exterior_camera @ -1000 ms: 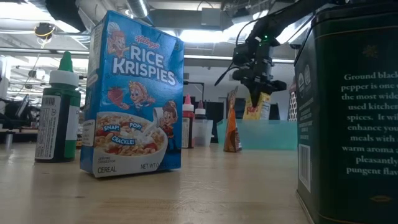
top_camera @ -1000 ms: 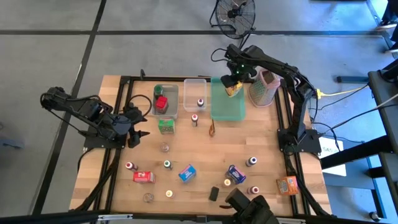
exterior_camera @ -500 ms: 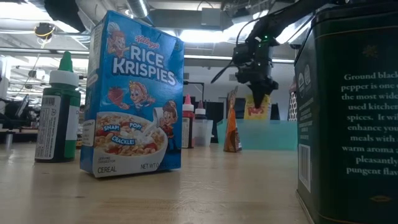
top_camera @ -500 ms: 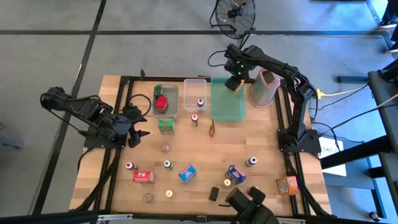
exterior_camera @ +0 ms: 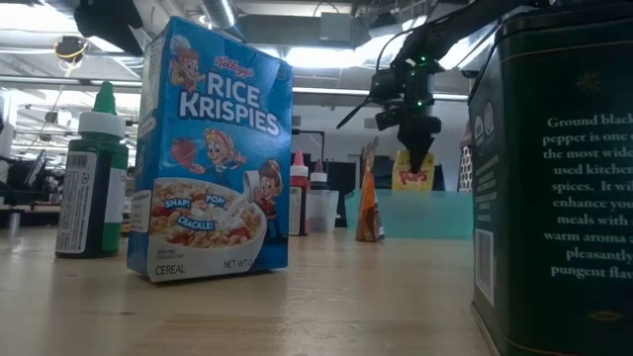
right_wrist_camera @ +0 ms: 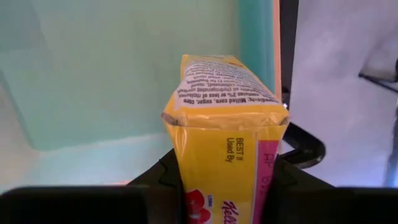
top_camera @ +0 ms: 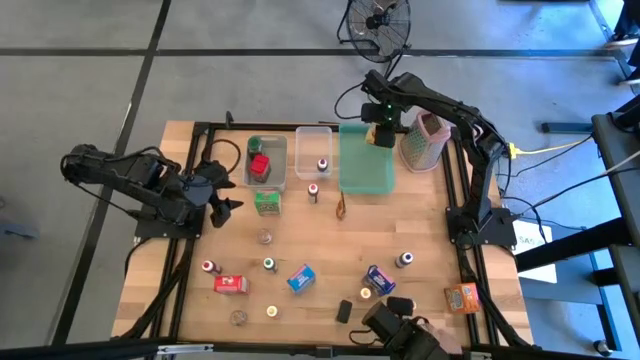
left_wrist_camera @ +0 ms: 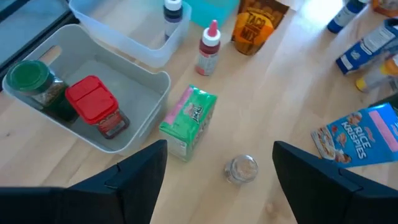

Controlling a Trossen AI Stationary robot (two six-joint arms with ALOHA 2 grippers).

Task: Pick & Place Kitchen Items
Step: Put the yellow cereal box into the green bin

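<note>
My right gripper (top_camera: 378, 128) hangs over the far right corner of the green tray (top_camera: 362, 170), shut on a small yellow cereal box (top_camera: 381, 136). In the low view the box (exterior_camera: 413, 170) stands upright below the gripper (exterior_camera: 416, 146); the tray wall hides its bottom. My left gripper (top_camera: 222, 198) is open above the table's left side, touching nothing. Its wrist view shows a green box (left_wrist_camera: 189, 121) lying on its side and a small round jar (left_wrist_camera: 242, 168) on the wood between the fingers (left_wrist_camera: 143, 168). Other small bottles and boxes are scattered over the near half of the table. My right gripper pinches the yellow cereal box between its two fingers (right_wrist_camera: 166, 169), one on each of two opposite sides (right_wrist_camera: 217, 168). The fingers come from above, pointing down. The box hangs upright over the tray; whether its bottom touches the tray floor I cannot tell.
A pinkish box grater (top_camera: 425, 140) stands right of the tray. A grey bin and a clear bin (top_camera: 266, 160) (top_camera: 316, 150) sit left of it, one holding a red-lidded spice jar and a green-lidded jar. A Rice Krispies box (exterior_camera: 213, 148) and a dark tin (exterior_camera: 564, 178) stand close before the low camera.
My right gripper has carried the yellow box a little toward the table's far edge over the tray, and the box has turned from tilted to upright. My left gripper has shifted slightly toward the far edge.
</note>
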